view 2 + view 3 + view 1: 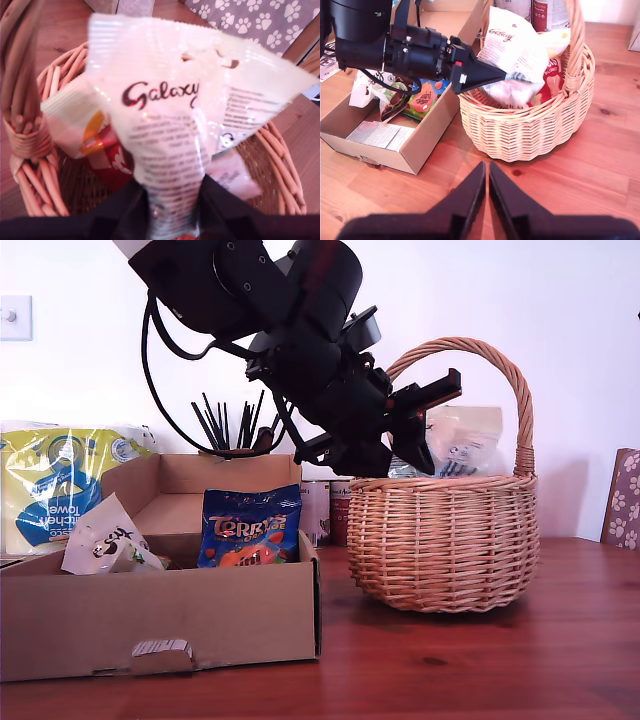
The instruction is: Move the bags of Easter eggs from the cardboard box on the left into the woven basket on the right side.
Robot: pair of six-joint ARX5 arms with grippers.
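Note:
A white "Galaxy" bag [467, 440] [170, 125] [512, 45] hangs over the woven basket [445, 540] [30, 145] [530, 130], with my first gripper [430, 427] [172, 200] [502, 76] shut on its end. A red bag [110, 165] [552, 82] and pale bags lie inside the basket. At the exterior view's left, the cardboard box [160, 610] [427, 145] holds a blue "Terry's" bag [250, 528] [422, 97] and a white bag with black marks [105, 540] [362, 87]. My second gripper [486, 167] is shut and holds nothing, high above the table in front of the basket.
A yellow-and-blue kitchen towel pack [55, 485] stands behind the box. Tin cans [318, 508] and a holder of black sticks [225, 425] sit between box and basket at the back. A paw-print item [625, 500] [250, 20] stands at the exterior view's right edge.

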